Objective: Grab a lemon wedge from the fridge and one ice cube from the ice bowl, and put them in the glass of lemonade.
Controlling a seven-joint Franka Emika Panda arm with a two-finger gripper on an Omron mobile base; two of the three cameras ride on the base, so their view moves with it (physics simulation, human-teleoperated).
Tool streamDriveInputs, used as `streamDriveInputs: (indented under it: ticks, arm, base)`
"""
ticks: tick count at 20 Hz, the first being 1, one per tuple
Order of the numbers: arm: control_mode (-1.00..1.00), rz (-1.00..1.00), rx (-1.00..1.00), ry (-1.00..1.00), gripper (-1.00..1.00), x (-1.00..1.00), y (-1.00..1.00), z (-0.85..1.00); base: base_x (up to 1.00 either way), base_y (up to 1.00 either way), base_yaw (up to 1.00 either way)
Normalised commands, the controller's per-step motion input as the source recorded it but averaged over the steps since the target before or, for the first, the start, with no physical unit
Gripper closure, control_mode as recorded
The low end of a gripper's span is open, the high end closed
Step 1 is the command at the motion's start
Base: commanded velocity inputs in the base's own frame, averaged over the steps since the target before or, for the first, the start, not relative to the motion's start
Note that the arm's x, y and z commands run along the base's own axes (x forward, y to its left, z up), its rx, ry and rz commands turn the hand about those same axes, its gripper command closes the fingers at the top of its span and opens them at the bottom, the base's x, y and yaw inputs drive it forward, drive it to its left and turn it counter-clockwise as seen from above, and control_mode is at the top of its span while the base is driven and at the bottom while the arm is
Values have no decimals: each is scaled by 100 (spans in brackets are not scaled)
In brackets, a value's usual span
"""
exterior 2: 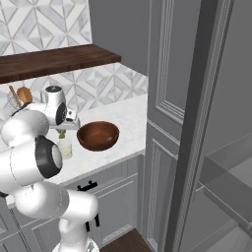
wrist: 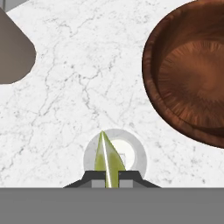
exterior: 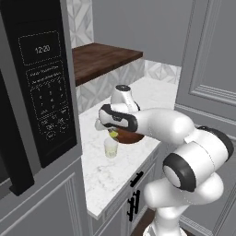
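Hand view, left to right: blurred beige utensil cup [wrist: 13,52] at the far left edge; white marble counter [wrist: 78,96] beneath; narrow yellow-green lemon wedge [wrist: 106,164] pinched between the dark fingertips of the pincer [wrist: 112,177], jaws clenched on it, point outward. Directly below the wedge, small clear glass of lemonade [wrist: 131,151], rim ringing the wedge — held there, apparently, to drop straight in. Just right, low round dark brown wooden ice bowl [wrist: 192,74], near the glass but apart, the ice cube already in the glass; no cube discernible inside.
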Motion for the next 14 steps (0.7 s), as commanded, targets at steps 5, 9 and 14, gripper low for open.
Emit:
streamDriveInputs:
  ticks: [5,9,14]
  arm:
    - [-100,0,0,0,100,1,6,-5]
    - [-100,0,0,0,100,23,7,-1]
    - [-100,0,0,0,100,3,0,-6]
  base:
    - [0,0,0]
    - [0,0,0]
    - [0,0,0]
